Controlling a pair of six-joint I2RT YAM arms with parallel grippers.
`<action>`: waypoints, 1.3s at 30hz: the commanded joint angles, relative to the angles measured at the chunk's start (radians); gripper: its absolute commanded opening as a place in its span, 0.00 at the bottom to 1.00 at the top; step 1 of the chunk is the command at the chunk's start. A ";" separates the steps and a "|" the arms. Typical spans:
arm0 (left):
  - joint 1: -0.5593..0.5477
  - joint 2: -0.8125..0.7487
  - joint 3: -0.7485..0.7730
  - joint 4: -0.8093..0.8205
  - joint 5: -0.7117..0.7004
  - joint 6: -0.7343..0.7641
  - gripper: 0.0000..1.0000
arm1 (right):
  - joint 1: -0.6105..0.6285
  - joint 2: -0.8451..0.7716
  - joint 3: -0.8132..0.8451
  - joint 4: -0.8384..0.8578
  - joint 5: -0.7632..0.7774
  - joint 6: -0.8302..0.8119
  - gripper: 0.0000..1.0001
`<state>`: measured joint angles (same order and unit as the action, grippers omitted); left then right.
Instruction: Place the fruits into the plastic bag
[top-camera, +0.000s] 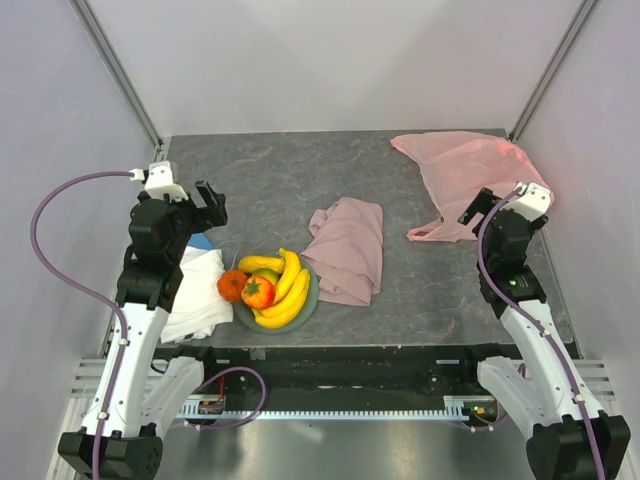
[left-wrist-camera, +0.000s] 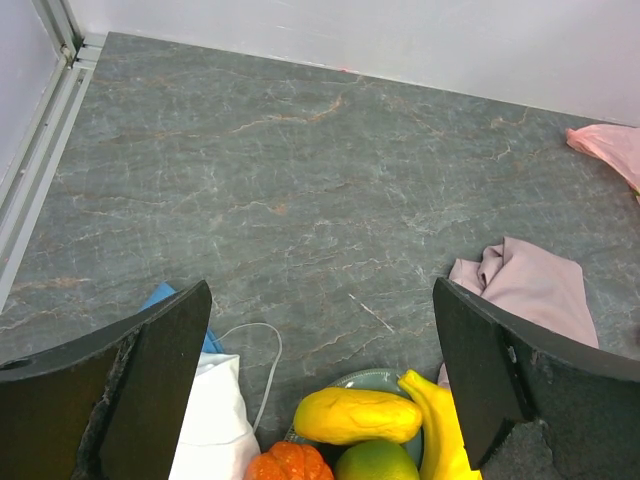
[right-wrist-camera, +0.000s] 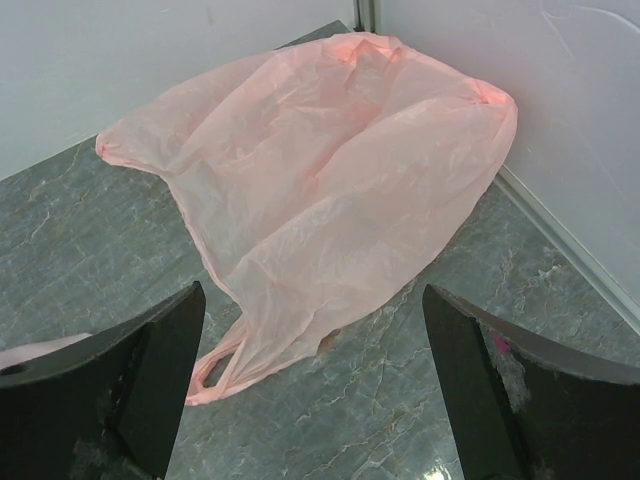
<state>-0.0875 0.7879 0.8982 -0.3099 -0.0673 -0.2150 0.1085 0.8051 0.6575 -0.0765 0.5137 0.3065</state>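
The fruits lie heaped on a grey-green plate (top-camera: 312, 295) near the front left: a bunch of bananas (top-camera: 290, 290), a yellow oblong fruit (left-wrist-camera: 358, 416), a green-yellow fruit (left-wrist-camera: 375, 462), a red round fruit (top-camera: 258, 292), and an orange tangerine (top-camera: 232, 286) at the plate's left edge. My left gripper (left-wrist-camera: 320, 300) hangs open above and just behind the plate, holding nothing. The plastic bag (right-wrist-camera: 320, 180) lies flat and crumpled in the far right corner, a handle loop (right-wrist-camera: 215, 375) pointing forward. My right gripper (right-wrist-camera: 312, 295) stands open above the bag's near edge, empty.
A dusty-pink cloth (top-camera: 347, 248) lies crumpled mid-table, right of the plate. A white cloth (top-camera: 195, 290) with a thin cord and a blue item (left-wrist-camera: 160, 297) under it lies left of the plate. Walls close in the table's left, back and right sides.
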 joint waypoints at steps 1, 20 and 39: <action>-0.003 -0.007 0.005 0.017 0.015 0.032 0.99 | 0.000 -0.004 0.040 0.015 0.011 -0.013 0.98; -0.003 -0.004 -0.033 0.066 0.256 0.043 0.98 | 0.113 0.363 0.352 -0.258 -0.021 -0.101 0.80; -0.004 -0.012 -0.044 0.069 0.291 0.028 0.98 | 0.185 1.031 0.706 -0.368 0.321 -0.176 0.81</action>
<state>-0.0875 0.7864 0.8604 -0.2813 0.2047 -0.2005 0.3126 1.7844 1.3029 -0.4435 0.7921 0.1562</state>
